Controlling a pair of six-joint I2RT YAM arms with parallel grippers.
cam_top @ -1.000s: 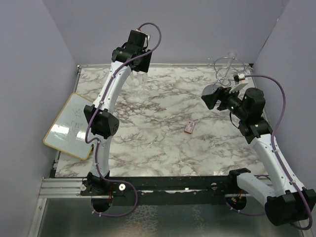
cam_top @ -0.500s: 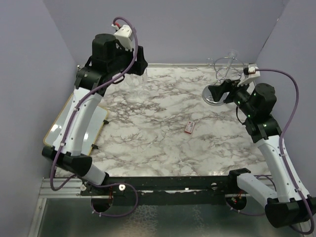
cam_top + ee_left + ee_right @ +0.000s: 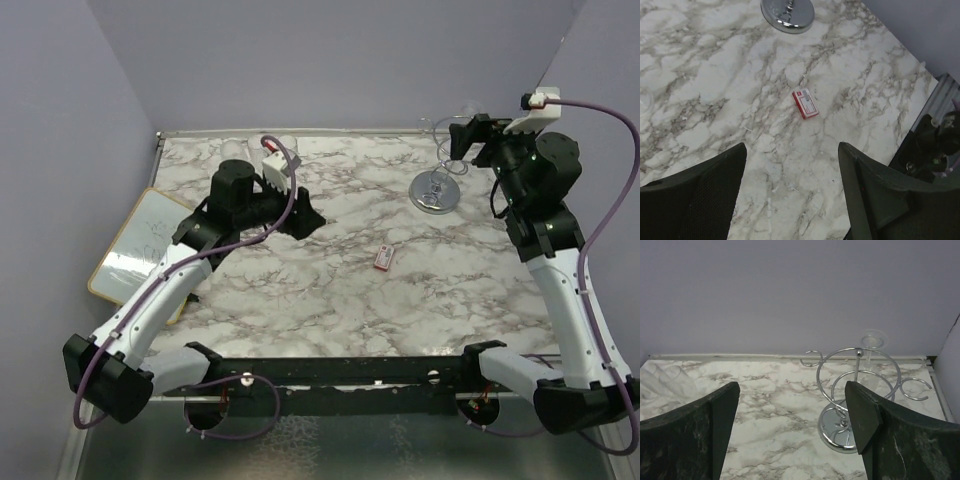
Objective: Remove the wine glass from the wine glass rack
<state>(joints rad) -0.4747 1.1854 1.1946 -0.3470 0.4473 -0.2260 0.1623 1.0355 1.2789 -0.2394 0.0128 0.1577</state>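
Marble table (image 3: 330,270) carries wine glass rack (image 3: 835,432), wine glass (image 3: 873,341) hanging inverted.

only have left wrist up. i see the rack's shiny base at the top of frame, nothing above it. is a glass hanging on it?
Observer: Yes. The right wrist view shows a clear wine glass hanging upside down on the wine glass rack, foot up at the wire ring.
Operator: right gripper, open or shut?
Observer: Open, pointed at the rack, holding nothing.
Operator: anything left of my arm?
Observer: A whiteboard lies at the table's left edge.
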